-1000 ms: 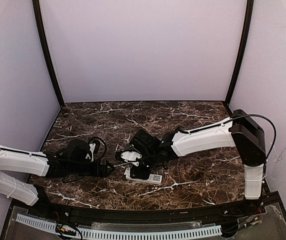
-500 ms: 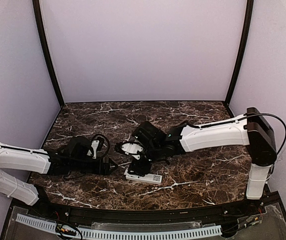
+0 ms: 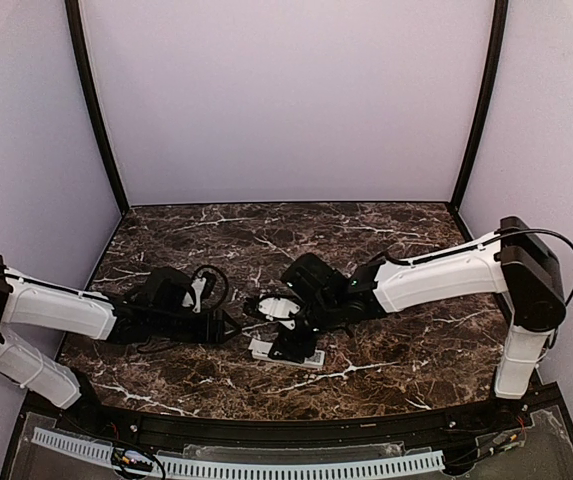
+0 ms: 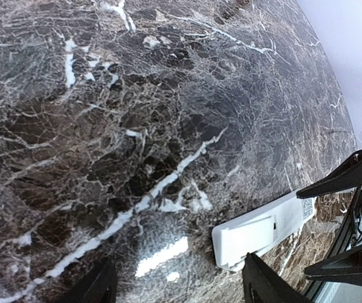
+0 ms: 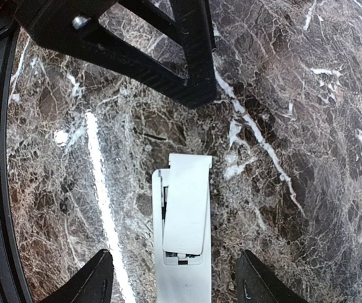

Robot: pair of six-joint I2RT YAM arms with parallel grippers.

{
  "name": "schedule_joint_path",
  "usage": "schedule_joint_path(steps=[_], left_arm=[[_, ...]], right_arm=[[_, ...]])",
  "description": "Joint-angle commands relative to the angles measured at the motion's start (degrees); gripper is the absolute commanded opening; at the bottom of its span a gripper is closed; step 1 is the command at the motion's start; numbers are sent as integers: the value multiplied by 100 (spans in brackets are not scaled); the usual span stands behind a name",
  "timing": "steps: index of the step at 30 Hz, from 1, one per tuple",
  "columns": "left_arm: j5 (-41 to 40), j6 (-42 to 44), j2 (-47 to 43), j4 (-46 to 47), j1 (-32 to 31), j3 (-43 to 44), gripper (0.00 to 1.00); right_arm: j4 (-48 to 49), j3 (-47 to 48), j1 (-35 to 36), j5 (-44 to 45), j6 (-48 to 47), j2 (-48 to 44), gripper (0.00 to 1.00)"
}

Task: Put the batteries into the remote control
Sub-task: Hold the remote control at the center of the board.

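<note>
Right gripper (image 5: pixel 175 285) has its fingers spread, one either side of the remote control (image 4: pixel 256 230), not touching it. Left gripper (image 4: pixel 182 285) is spread too and empty, just off the remote control's end. It lies back-up on the marble table (image 3: pixel 386 230) with its battery cover (image 5: pixel 186 202) sitting crooked. Looks like light, stiff, slick plastic, so I'd pinch the long edges, not that loose cover.
</note>
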Motion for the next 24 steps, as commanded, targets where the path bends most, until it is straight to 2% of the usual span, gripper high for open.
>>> schedule_joint_path(steps=[1, 13, 24], left_arm=[[450, -154, 289, 544, 17, 37, 66], [845, -162, 877, 947, 18, 198, 52], [926, -124, 1154, 1008, -9, 305, 47]], right_arm=[[440, -264, -28, -78, -96, 101, 64], [681, -781, -138, 12, 53, -145, 63], [833, -1255, -239, 96, 184, -398, 65]])
